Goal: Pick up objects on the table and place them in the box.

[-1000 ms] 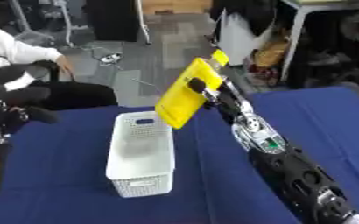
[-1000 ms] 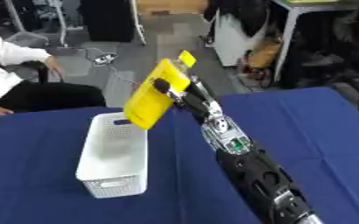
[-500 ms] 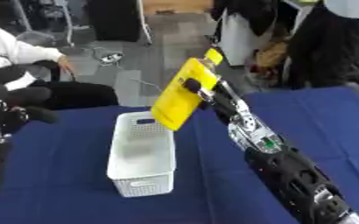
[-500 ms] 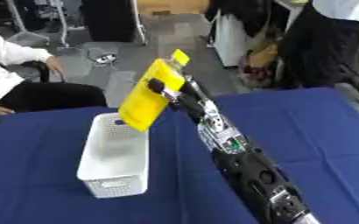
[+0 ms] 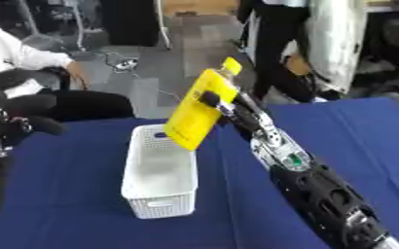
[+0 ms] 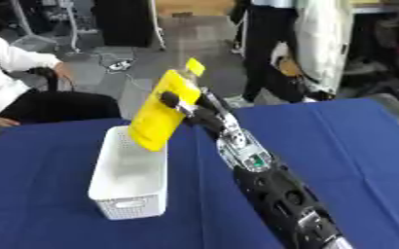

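yellow bottle (image 5: 199, 112) in right hand (image 5: 224, 102), lower toward white basket (image 5: 160, 180)

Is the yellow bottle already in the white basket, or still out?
Out: the right hand holds the yellow bottle tilted above the white basket.

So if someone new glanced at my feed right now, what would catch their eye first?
Probably the yellow bottle, held tilted in the right hand above the far end of the white basket on the blue table. Next, the left hand, dark at the left edge.
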Robot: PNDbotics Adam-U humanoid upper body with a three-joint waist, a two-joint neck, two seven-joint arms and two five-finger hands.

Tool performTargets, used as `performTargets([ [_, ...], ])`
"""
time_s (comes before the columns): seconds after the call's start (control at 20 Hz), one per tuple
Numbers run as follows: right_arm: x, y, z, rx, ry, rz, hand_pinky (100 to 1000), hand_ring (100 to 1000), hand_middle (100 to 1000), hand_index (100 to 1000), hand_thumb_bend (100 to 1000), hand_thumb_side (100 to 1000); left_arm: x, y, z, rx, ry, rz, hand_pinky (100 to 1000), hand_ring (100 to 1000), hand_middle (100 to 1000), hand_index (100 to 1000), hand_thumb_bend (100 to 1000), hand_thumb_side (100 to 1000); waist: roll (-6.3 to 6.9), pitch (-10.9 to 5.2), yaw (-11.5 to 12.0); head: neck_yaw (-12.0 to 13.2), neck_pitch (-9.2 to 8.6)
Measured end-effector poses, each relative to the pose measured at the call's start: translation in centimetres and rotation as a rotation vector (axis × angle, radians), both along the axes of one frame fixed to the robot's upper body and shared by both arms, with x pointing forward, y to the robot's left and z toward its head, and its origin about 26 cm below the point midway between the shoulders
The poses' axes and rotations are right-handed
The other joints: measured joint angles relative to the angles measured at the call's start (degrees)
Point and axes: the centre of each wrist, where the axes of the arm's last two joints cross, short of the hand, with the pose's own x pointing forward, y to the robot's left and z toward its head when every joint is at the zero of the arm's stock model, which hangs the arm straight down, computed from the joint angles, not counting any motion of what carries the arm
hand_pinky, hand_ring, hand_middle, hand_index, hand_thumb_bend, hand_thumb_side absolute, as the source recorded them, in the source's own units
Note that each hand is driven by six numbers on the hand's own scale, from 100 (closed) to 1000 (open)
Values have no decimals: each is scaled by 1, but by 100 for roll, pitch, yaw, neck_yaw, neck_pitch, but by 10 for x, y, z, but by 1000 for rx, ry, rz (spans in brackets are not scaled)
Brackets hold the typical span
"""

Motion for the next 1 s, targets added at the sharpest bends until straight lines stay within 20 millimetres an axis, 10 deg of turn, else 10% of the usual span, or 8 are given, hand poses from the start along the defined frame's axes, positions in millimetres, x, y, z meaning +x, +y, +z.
performTargets([
  [1.0,8,0,-5,-86,-31,26,100,100,168,304,658,511,2,-6,11,-44,20,-5,671,797,911,875,278,752,-104,3,185,-4,-114],
])
